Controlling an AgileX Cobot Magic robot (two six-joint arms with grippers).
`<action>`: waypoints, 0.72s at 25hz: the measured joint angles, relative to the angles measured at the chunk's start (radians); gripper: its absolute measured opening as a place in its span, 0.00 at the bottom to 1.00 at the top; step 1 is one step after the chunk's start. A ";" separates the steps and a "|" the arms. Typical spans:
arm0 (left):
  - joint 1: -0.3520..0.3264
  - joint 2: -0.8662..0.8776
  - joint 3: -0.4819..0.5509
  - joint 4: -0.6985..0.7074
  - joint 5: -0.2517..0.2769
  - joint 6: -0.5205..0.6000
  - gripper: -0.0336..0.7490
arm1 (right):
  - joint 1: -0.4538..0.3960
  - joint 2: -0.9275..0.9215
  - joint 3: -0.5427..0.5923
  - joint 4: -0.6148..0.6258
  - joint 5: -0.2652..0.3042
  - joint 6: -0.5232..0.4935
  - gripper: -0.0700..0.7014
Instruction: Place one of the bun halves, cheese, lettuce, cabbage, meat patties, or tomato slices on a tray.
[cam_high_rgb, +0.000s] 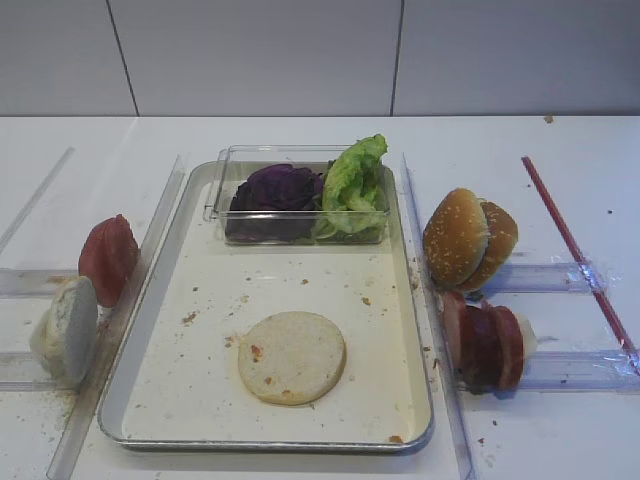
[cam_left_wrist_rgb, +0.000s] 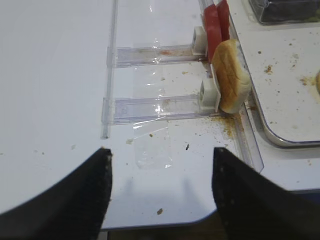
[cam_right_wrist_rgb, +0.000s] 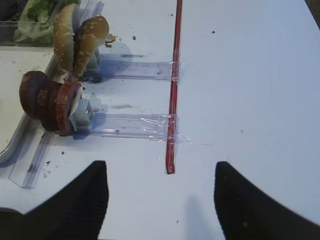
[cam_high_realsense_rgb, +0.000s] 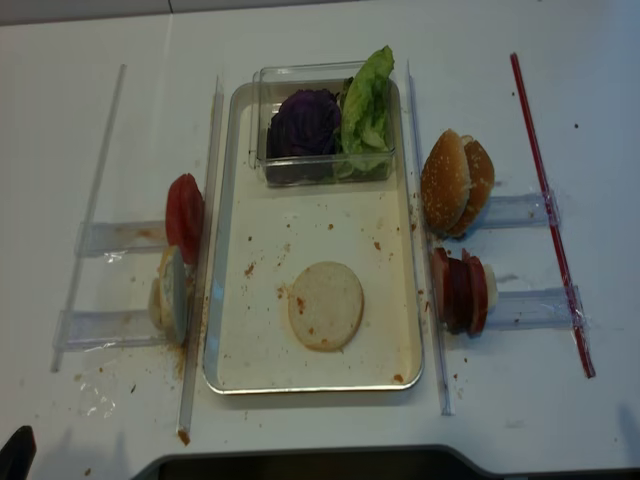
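Overhead view of a white surface (cam_high_rgb: 300, 135) carrying a shallow metal tray (cam_high_rgb: 165, 400) with a crumb-strewn cream floor. One pale bun half (cam_high_rgb: 292, 357) lies flat on the tray floor, toward its near end, apart from every rim. At the tray's far end stands a clear plastic box (cam_high_rgb: 232, 160) holding the purple cabbage (cam_high_rgb: 275, 190) on the left and the green lettuce (cam_high_rgb: 355, 180) on the right, the two touching. Left of the tray, a second bun half (cam_high_rgb: 68, 330) stands on edge in a clear holder, with the tomato slices (cam_high_rgb: 108, 258) on edge just behind it. Right of the tray, the meat patties (cam_high_rgb: 485, 345) stand stacked on edge, and two sesame-topped buns (cam_high_rgb: 468, 238) lean together behind them. A red strip (cam_high_rgb: 575, 250) lies farther right. The left gripper (cam_left_wrist_rgb: 159, 195) hangs over bare surface near the left holders, jaws apart and empty. The right gripper (cam_right_wrist_rgb: 161, 200) hangs over bare surface near the red strip, jaws likewise apart and empty.
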 joint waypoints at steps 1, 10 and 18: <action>0.000 0.000 0.000 0.000 0.000 0.000 0.58 | 0.000 0.000 0.000 0.000 0.000 0.000 0.74; 0.000 0.000 0.000 0.000 0.000 -0.001 0.58 | 0.000 0.000 0.000 0.000 0.000 0.000 0.74; 0.000 0.000 0.000 0.000 0.000 -0.001 0.58 | 0.000 0.000 0.000 0.000 0.000 0.000 0.74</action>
